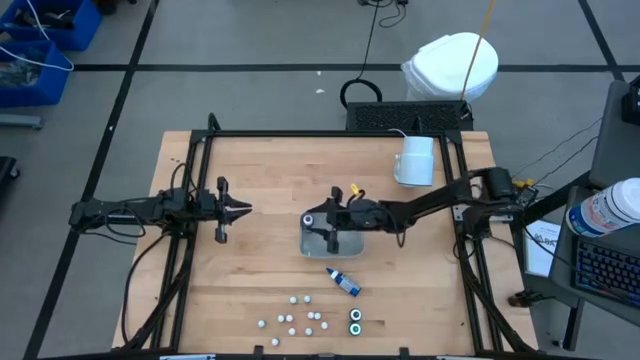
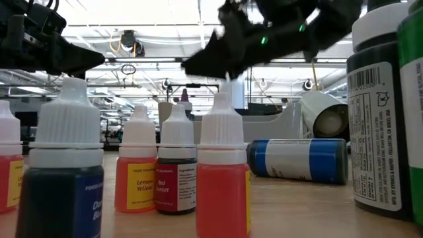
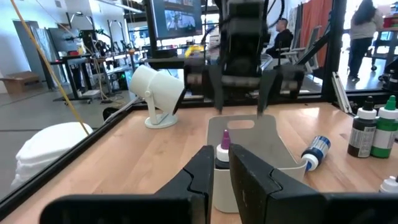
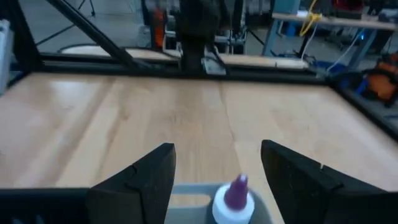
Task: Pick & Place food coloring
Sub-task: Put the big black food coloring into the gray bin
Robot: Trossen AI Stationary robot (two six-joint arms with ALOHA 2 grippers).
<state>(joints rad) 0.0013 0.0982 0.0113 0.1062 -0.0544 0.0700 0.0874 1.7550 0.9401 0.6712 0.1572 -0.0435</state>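
Observation:
A small dark dropper bottle with a purple tip (image 4: 233, 199) stands upright in the clear tray (image 1: 318, 248) at mid-table. My right gripper (image 4: 217, 149) hovers open above it, a finger on either side, touching nothing; the left wrist view shows it (image 3: 239, 106) above the bottle (image 3: 222, 149). A blue-labelled bottle (image 1: 343, 282) lies on its side near the tray. Several white-capped bottles (image 1: 300, 318) and two tall bottles, one black and one green, stand at the near edge. My left gripper (image 1: 240, 210) waits slightly open at the left.
A small white lamp stands at the far right of the table. Black frame rails (image 1: 330, 133) run along the table's far, left and right sides. Bare wood lies between the tray and the left arm.

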